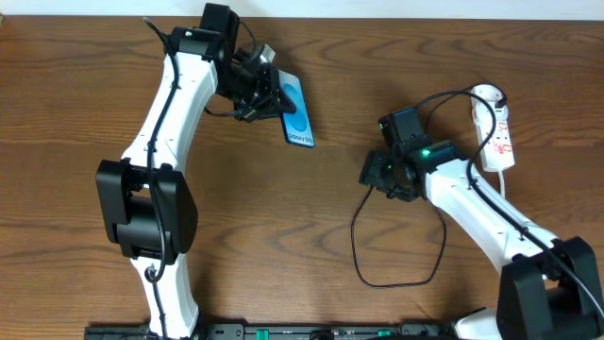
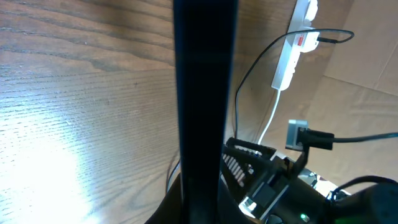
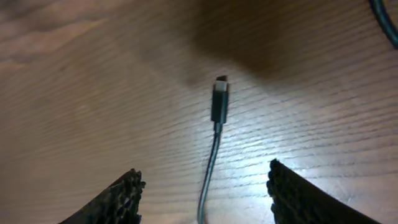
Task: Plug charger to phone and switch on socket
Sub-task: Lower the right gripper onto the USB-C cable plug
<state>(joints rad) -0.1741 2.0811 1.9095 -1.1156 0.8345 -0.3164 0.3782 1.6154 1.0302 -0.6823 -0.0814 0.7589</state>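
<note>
The left hand (image 1: pixel 261 93) is clenching the phone (image 1: pixel 298 113) by the middle of one long side, holding it near the counter's (image 1: pixel 85 85) far edge, a little left of the middle, with its cyan screen facing up. In the left wrist view the phone is showing edge-on as a dark upright bar.

The right hand (image 3: pixel 204 175) is hanging low over the counter, right of the middle. Its fingers (image 3: pixel 121 199) are standing apart on either side of the charger (image 3: pixel 219 99). The small connector tip is lying flat on the wood just ahead of them. Neither finger seems to be touching the cable, though the bottom of the wrist view is cutting it off.

The black cable is looping toward the near edge and running back to the socket (image 1: pixel 497 127). The socket is lying near the far right corner, its white cord trailing toward the near edge.
</note>
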